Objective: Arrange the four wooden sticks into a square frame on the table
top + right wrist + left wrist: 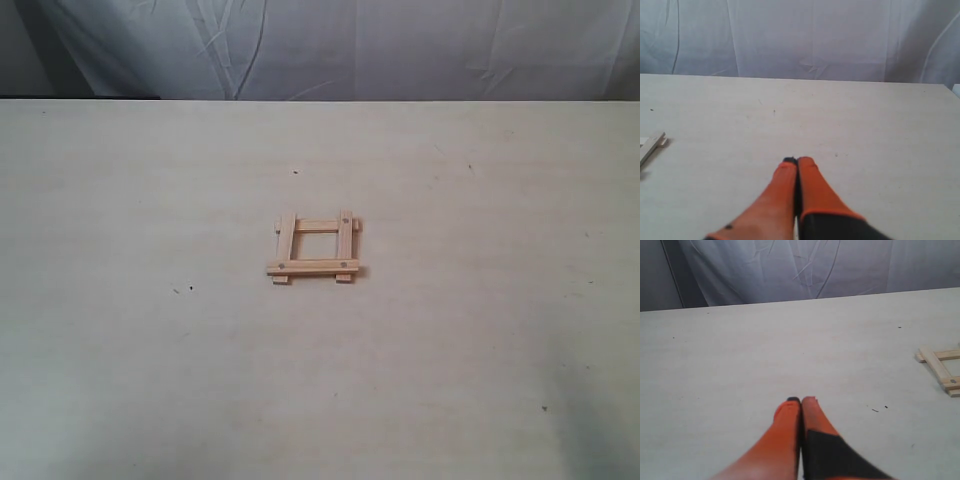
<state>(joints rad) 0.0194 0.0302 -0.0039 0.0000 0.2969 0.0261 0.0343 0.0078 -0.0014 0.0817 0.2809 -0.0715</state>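
Note:
Four pale wooden sticks lie as a small square frame [314,247] near the middle of the cream table [130,360], ends overlapping and sticking out, with dark dots at the corners. Part of the frame [941,368] shows at the edge of the left wrist view, and one stick end [651,145] at the edge of the right wrist view. My left gripper [801,400] is shut with its orange fingers pressed together, empty, well clear of the frame. My right gripper [797,160] is likewise shut and empty, away from the frame. Neither arm shows in the exterior view.
A creased white cloth [350,45] hangs behind the table's far edge. A few tiny dark specks [184,290] dot the tabletop.

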